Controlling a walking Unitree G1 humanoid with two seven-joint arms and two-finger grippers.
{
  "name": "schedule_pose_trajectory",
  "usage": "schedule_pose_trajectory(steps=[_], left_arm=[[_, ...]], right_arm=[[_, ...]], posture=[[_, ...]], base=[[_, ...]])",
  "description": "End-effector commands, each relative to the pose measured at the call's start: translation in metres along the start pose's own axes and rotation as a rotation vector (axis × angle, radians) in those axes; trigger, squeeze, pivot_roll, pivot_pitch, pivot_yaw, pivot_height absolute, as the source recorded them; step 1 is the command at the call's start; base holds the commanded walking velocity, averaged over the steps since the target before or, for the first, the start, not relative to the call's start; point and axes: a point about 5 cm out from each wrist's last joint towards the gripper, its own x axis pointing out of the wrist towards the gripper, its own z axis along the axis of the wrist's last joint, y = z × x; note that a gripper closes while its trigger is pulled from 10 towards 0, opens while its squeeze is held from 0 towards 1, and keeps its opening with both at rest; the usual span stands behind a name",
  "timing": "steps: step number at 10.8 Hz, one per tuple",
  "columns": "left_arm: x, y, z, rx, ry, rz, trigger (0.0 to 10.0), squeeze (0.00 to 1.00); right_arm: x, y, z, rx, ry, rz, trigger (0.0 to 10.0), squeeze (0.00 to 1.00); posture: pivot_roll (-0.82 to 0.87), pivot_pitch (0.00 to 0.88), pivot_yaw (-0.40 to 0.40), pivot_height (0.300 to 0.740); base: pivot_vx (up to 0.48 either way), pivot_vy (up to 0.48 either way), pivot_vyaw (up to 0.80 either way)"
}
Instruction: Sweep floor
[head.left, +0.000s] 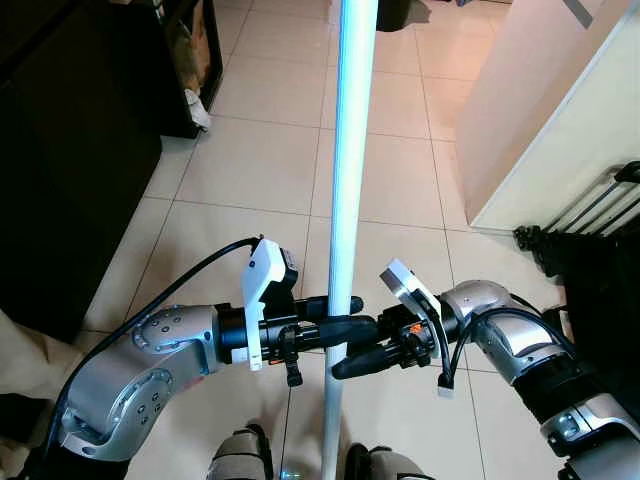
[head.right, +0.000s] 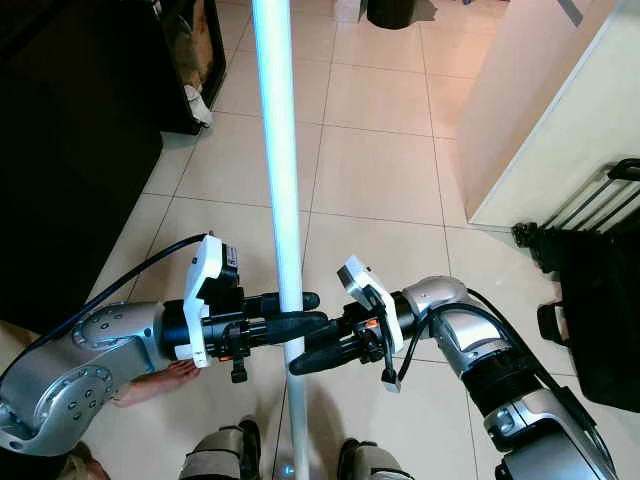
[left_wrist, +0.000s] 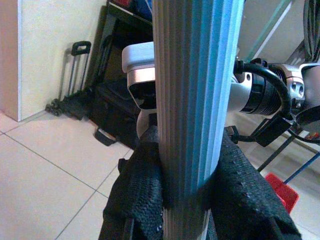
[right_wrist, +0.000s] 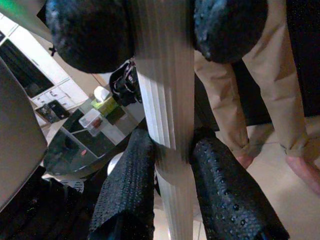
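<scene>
A pale blue ribbed broom handle (head.left: 350, 150) stands upright in front of me, running from between my feet to the top of the view. My left gripper (head.left: 350, 313) reaches in from the left and is shut on the handle. Just below it my right gripper (head.left: 340, 362) comes from the right and is also shut on the handle. In the left wrist view the handle (left_wrist: 195, 90) sits clamped between the black textured fingers (left_wrist: 142, 195). The right wrist view shows the handle (right_wrist: 165, 100) pinched between its fingers (right_wrist: 125, 190). The broom head is hidden.
Beige floor tiles (head.left: 260, 170) stretch ahead. A dark cabinet (head.left: 60, 150) stands at the left, a beige cabinet (head.left: 540, 110) at the right, with a black trolley bag (head.right: 600, 320) beside it. A person in tan trousers (right_wrist: 270, 90) stands close at my left, foot (head.right: 160, 383) near mine.
</scene>
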Motion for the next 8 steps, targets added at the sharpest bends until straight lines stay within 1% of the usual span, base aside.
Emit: schedule_pose_trajectory(steps=[1, 5, 8], left_arm=[[-0.0004, -0.0037, -0.0007, -0.002, 0.007, -0.017, 0.0, 0.00], [-0.0019, -0.0075, -0.0018, -0.009, 0.015, -0.043, 0.0, 0.00], [-0.0031, -0.0071, -0.0017, -0.008, 0.011, -0.038, 0.0, 0.00]], right_arm=[[-0.0029, 0.0017, 0.0003, -0.003, -0.010, 0.012, 10.0, 0.00], [-0.0021, 0.0020, -0.0011, 0.001, -0.002, 0.015, 10.0, 0.00], [-0.0012, 0.0021, -0.0016, 0.002, 0.000, 0.020, 10.0, 0.00]], posture=[[0.11, 0.188, -0.061, 0.740], [0.11, 0.189, -0.061, 0.740], [0.11, 0.179, -0.060, 0.740]], base=[[0.000, 0.000, 0.00], [0.000, 0.000, 0.00], [0.000, 0.000, 0.00]])
